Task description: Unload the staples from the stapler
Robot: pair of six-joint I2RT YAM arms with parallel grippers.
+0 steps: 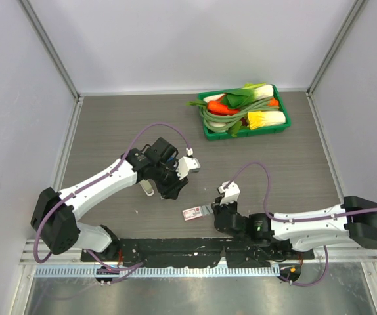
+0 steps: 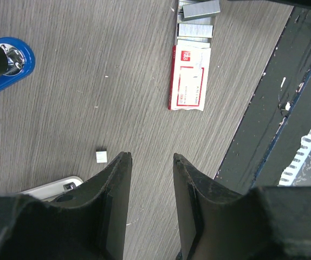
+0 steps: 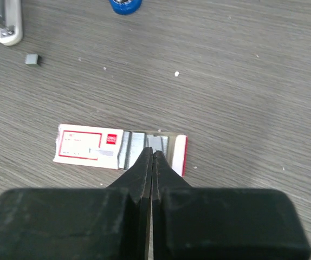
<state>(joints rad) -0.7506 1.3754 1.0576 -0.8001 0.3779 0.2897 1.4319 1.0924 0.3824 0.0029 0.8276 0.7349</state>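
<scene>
Far back, a green tray (image 1: 247, 132) held vegetables (image 1: 241, 108); the red-and-white box (image 3: 85, 146) lay half open on the table (image 1: 110, 125), metal strips showing. The left end effector (image 2: 150, 162) hovered, fingers apart, near the blue stapler (image 2: 12, 65) and loose staples (image 2: 101, 156); the right end effector (image 3: 152, 154), fingers together, pointed at the box.

Grey wood-grain table (image 1: 110, 125), pale walls (image 1: 188, 39)

The box (image 1: 192, 213) lies on the table (image 1: 110, 131) near its front edge, and the stapler (image 2: 6, 67) lies behind it, to the left — the staples (image 2: 101, 156) sit on the table between the two. Far back on the right stands a tray (image 1: 267, 129) with vegetables (image 1: 241, 108) in it.
</scene>
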